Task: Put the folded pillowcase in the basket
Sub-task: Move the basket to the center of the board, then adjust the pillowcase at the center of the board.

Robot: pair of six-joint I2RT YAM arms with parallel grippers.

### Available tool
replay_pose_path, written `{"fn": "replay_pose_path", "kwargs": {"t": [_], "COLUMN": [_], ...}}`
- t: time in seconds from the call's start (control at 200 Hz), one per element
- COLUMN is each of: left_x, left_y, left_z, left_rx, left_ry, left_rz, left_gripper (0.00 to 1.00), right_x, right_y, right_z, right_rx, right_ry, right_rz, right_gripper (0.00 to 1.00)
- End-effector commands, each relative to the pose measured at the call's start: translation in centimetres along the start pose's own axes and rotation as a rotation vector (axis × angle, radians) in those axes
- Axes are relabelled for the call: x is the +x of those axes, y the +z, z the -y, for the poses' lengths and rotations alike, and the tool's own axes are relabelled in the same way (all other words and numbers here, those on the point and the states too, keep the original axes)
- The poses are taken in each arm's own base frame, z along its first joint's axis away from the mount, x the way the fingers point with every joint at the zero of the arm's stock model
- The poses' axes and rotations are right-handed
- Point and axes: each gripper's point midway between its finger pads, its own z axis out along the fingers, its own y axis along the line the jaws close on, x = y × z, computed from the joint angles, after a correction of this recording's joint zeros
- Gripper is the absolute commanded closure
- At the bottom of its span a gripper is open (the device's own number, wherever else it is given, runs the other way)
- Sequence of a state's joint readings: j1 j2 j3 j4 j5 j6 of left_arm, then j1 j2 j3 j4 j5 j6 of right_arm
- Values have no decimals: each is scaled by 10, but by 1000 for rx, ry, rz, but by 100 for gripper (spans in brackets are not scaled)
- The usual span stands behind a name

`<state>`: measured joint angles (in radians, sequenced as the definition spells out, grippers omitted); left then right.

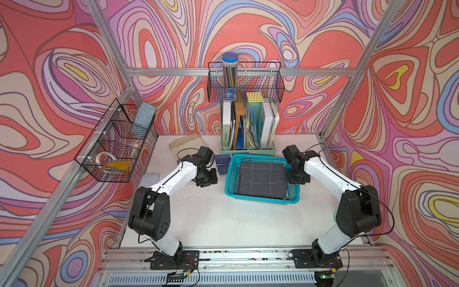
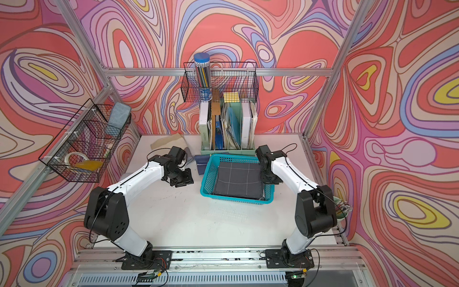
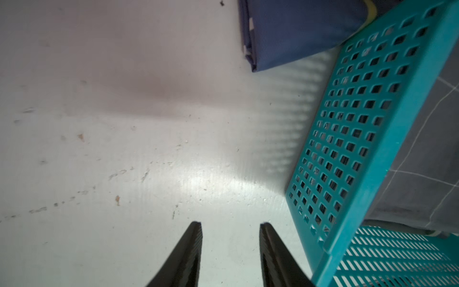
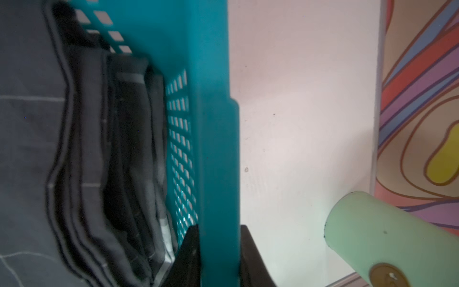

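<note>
The turquoise basket [image 1: 260,198] [image 2: 236,200] stands on the white table, right of the middle. Inside it lies the folded pillowcase [image 1: 263,180] [image 2: 238,180], dark grey with thin white grid lines. My right gripper [image 1: 294,177] [image 4: 219,226] straddles the basket's right rim [image 4: 216,124], one finger inside and one outside, both pressed against it. The pillowcase's stacked folds [image 4: 29,136] lie just inside that wall. My left gripper [image 1: 207,180] [image 3: 230,223] hangs open over bare table left of the basket wall [image 3: 360,124], with nothing between its fingers.
A navy folded cloth [image 1: 222,162] [image 3: 298,32] lies at the basket's far left corner. Behind stands a mint file organiser [image 1: 248,124], with a beige envelope [image 1: 186,143] to its left. Black wire baskets [image 1: 111,144] [image 1: 244,82] hang on the walls. A mint cylinder [image 4: 385,236] lies right of the basket.
</note>
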<state>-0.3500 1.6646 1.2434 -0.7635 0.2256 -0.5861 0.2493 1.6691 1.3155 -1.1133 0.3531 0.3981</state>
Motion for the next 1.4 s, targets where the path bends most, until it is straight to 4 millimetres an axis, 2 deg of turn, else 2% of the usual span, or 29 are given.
{"fn": "replay_pose_path", "kwargs": {"t": [0.0,0.065,0.15,0.22,0.27,0.375,0.511,0.631,0.751,0.816,0.886,1.016,1.051,1.091,1.111,1.137,1.187,1.322,1.392], "left_x": [-13,-14,-18,-21,-21,-19,-5,11,19,18,16,-4,-14,-27,-33,-41,-54,-81,-90], "left_y": [9,15,21,28,35,47,53,52,57,60,60,46,43,42,42,43,48,60,71], "left_z": [26,33,41,48,55,77,106,119,133,136,132,95,86,78,77,78,80,88,83], "left_rx": [61,56,55,58,58,54,62,69,96,95,66,-43,-41,-28,-16,10,22,-24,-69], "left_ry": [0,9,6,15,26,70,136,182,217,227,242,227,207,181,173,173,183,242,227], "left_rz": [17,8,12,18,7,-14,-28,-27,-27,-33,-23,67,96,123,135,142,134,163,163], "left_gripper": [57,57,58,58,58,59,64,63,60,59,56,52,53,62,76,100,100,100,100], "right_x": [3,7,8,8,8,4,-7,-12,-15,-17,-18,-20,-20,-22,-23,-24,-26,-29,-29], "right_y": [5,2,-12,-25,-32,-45,-56,-62,-64,-65,-69,-77,-80,-82,-82,-83,-83,-82,-80], "right_z": [42,40,55,60,63,70,66,64,56,53,52,54,52,48,46,43,37,28,25], "right_rx": [228,200,235,221,215,215,160,125,69,47,31,8,-12,-39,-53,-75,-106,-144,-153], "right_ry": [-16,13,69,106,131,187,216,219,220,221,220,221,224,225,221,220,215,196,192], "right_rz": [-20,-17,28,71,95,142,196,229,242,252,270,307,316,329,332,338,342,338,335], "right_gripper": [75,69,59,57,49,48,48,48,48,48,49,49,50,56,61,75,100,100,100]}}
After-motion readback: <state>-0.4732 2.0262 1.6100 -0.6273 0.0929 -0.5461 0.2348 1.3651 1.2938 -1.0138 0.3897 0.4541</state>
